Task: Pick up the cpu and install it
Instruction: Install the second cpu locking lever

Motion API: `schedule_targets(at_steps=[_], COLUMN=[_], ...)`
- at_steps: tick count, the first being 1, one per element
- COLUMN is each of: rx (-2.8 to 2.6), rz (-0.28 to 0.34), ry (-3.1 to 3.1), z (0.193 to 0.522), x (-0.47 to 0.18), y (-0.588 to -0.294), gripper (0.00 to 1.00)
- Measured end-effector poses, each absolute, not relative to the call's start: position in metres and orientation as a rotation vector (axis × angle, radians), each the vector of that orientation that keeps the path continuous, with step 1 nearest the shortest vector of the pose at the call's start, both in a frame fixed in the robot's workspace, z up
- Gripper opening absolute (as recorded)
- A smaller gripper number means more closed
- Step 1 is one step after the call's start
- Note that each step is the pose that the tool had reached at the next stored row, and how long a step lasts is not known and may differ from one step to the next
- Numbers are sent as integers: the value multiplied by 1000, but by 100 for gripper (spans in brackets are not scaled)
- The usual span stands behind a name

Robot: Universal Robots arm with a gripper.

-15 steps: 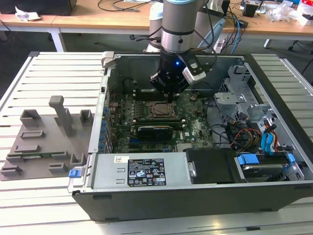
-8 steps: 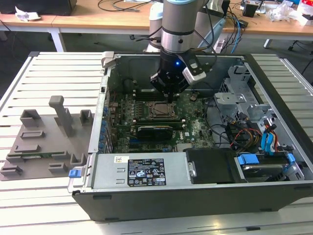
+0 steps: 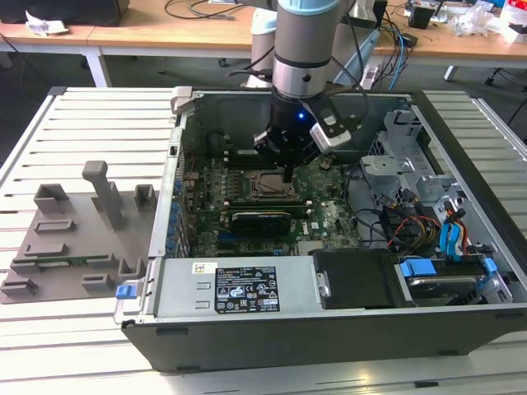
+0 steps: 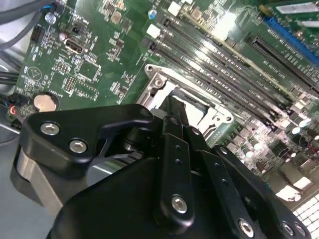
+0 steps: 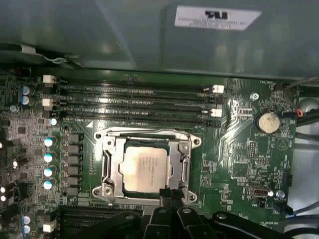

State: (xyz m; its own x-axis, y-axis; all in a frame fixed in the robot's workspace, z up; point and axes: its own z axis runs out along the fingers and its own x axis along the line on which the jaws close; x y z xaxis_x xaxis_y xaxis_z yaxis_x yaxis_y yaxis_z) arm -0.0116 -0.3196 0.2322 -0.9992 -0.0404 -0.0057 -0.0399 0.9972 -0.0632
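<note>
The cpu (image 5: 144, 167), a silvery square chip, lies flat inside the metal socket frame (image 5: 107, 159) on the green motherboard. My gripper (image 5: 167, 193) hovers at the socket's near edge, its two black fingers pressed together with nothing between them. In the second wrist view the gripper (image 4: 172, 103) hangs over the socket frame (image 4: 159, 82) and hides part of the chip. In the exterior view the gripper (image 3: 286, 174) reaches down into the open computer case, just above the socket (image 3: 265, 186).
Memory slots (image 5: 134, 99) run beside the socket. A grey tray with upright holders (image 3: 74, 239) lies at the exterior view's left. A power supply (image 3: 239, 284), drive cage (image 3: 395, 156) and loose cables (image 3: 412, 226) crowd the case.
</note>
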Motion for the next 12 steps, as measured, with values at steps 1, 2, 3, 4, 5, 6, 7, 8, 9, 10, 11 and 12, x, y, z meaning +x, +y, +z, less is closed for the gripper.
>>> schedule_targets(at_steps=[1, 2, 3, 4, 5, 6, 7, 8, 9, 10, 11, 12], rx=[-63, -63, -63, -63, -63, -63, -63, -63, -63, -63, -63, -63], rz=[-99, -99, -99, -99, -99, -99, -99, -99, -99, -99, -99, -99], ry=[3132, 3132, 3132, 3132, 3132, 3132, 3132, 3132, 3132, 3132, 3132, 3132], z=[232, 232, 232, 232, 232, 232, 232, 232, 232, 232, 232, 232], x=[-12, -12, -12, -12, -12, -12, -12, -12, -12, -12, -12, -12], y=[-321, -322, -323, -324, -326, -328, -330, -331, -334, -337, -340, -344], gripper=[11, 11, 11, 11, 11, 11, 11, 11, 11, 11, 11, 11])
